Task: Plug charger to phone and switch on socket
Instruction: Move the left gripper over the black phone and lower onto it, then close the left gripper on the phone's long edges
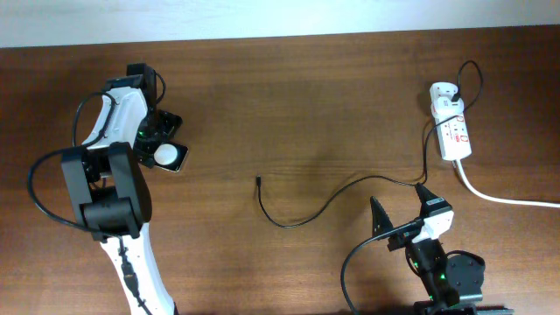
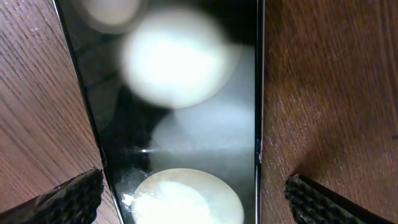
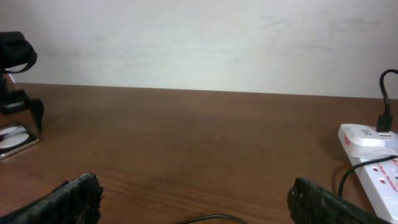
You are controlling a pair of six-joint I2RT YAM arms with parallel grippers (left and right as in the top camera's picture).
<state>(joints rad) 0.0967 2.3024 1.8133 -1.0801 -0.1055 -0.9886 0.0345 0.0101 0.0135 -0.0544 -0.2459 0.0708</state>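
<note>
2 grippers stand open over the brown desk [image 1: 306,96]. Toward 9 o'clock in the overhead view, the left gripper [image 1: 162,140] hangs over the phone [image 1: 171,158]. Its fingertips [image 2: 68,198] are spread just outside the phone's long edges and clamp nothing, and 3 white blobs glare on the black face. Near 5 o'clock the right gripper [image 1: 404,210] is spread wide and empty. The charger [image 1: 302,219] lies slack on the desk, its plug tip [image 1: 259,180] near the centre, well apart from the phone. Its cable runs toward 2 o'clock to the white adapter [image 1: 443,91], seated at the far end of the socket [image 1: 455,136]. The socket's thick white cord [image 1: 507,199] leaves toward 3 o'clock.
</note>
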